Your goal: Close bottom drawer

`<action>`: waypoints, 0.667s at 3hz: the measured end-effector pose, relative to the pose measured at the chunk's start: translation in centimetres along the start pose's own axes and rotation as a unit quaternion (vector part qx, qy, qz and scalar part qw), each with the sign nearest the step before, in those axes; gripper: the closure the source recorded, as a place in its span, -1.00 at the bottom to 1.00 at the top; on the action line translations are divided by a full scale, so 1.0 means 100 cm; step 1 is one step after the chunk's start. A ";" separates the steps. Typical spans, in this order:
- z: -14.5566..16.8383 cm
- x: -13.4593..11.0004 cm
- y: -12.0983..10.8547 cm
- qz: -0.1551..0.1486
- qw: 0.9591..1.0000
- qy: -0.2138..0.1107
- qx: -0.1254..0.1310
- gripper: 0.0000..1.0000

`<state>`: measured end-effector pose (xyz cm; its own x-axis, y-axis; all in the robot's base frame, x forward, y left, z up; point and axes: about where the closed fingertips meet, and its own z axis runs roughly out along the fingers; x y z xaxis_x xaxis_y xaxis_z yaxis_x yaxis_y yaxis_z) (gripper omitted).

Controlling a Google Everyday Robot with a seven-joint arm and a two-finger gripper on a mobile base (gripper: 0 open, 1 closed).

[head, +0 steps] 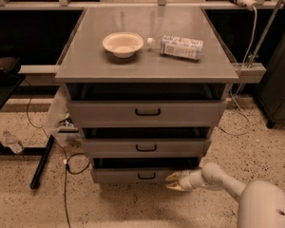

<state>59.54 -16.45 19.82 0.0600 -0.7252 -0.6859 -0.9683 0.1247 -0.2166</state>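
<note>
1. On the left, a black cable (66,167) loops on the floor beside the cabinet. Your push needs nothing from that side.
2. The bottom drawer (128,176) sits lowest and is pulled partly out, with a dark gap above its front.
3. Your gripper (175,181) is at the panel's right part, past the handle (146,175), with its fingers apart and holding nothing.
4. Pushing this far off-centre could skew the tray and jam it, or a fingertip could slip off the front's end.
5. The floor in front gives you room. The middle drawer (147,147) overhangs, so stay low.
</note>
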 end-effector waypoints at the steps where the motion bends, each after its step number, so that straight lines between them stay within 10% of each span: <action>1: 0.027 0.004 -0.027 -0.008 1.000 0.008 0.001 0.76; 2: 0.015 0.009 -0.063 -0.015 0.999 0.017 0.031 0.73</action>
<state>66.03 -16.84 19.52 0.0804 -0.7516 -0.6547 -0.9494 0.1423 -0.2800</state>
